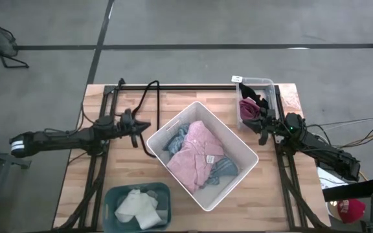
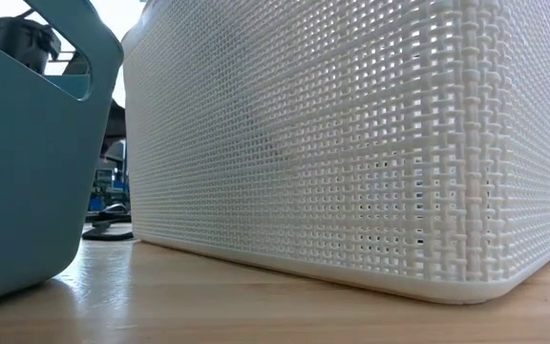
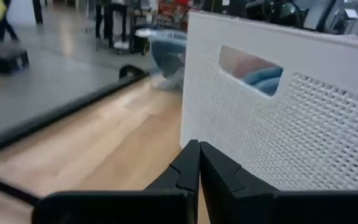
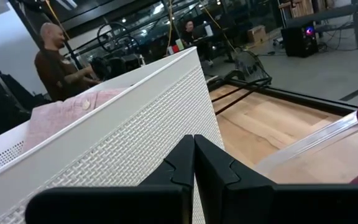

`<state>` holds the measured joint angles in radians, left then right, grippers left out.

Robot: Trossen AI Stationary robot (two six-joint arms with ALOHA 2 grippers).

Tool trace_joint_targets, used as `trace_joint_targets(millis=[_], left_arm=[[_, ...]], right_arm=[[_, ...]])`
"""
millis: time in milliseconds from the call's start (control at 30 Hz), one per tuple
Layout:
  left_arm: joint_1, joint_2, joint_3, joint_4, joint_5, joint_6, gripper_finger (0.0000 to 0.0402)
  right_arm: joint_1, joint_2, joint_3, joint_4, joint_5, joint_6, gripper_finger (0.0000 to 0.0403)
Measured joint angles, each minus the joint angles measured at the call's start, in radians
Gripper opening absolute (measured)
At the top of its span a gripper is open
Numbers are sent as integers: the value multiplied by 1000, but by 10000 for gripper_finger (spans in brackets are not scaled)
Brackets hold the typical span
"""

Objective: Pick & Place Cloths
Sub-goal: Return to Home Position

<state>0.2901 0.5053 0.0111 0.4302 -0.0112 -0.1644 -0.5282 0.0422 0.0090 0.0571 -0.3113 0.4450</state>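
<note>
1. The large white woven plastic bin (image 1: 233, 182) sits turned at an angle in the middle of the wooden surface (image 1: 128, 171). It holds the pink shirt (image 1: 193, 152), whose small white tag (image 1: 208, 158) faces up. The shirt lies on top of the blue striped garment (image 1: 175, 138), which shows on either side of it.
2. The small transparent bin (image 1: 258, 79) stands at the far right corner of the surface. Inside it are the black cloth (image 1: 251, 96) and, beside that, the maroon cloth (image 1: 250, 109).
3. The teal plastic bin (image 1: 112, 194) sits at the near edge and holds the cream-white cloth (image 1: 138, 206).
4. The left gripper (image 1: 146, 124) hangs low just left of the white bin and points at its side wall. Its fingers are pressed together with nothing between them.
5. The right gripper (image 1: 261, 136) is between the white bin and the transparent bin. It is closed too and empty, with its fingertips meeting in the right wrist view.
6. A thin black cable (image 1: 149, 97) loops across the far part of the surface, left of the white bin.
7. No cloth lies loose on the surface; every garment in view is inside a bin.
8. In the right wrist view, a person in a dark top (image 4: 55, 62) is in the room beyond the surface.
</note>
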Motion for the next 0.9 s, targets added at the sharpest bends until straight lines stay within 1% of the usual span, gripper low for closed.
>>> trace_joint_targets(millis=[167,267,600,900], left_arm=[[0,-5,-2,100,-4,113,14],[0,-9,-3,156,-58,138,14],[0,-7,-3,176,-156,171,14],[0,-6,-3,145,-155,163,14]], right_arm=[[0,0,0,0,0,0,8],[0,0,0,0,0,0,8],[0,0,0,0,0,0,8],[0,0,0,0,-1,0,8]])
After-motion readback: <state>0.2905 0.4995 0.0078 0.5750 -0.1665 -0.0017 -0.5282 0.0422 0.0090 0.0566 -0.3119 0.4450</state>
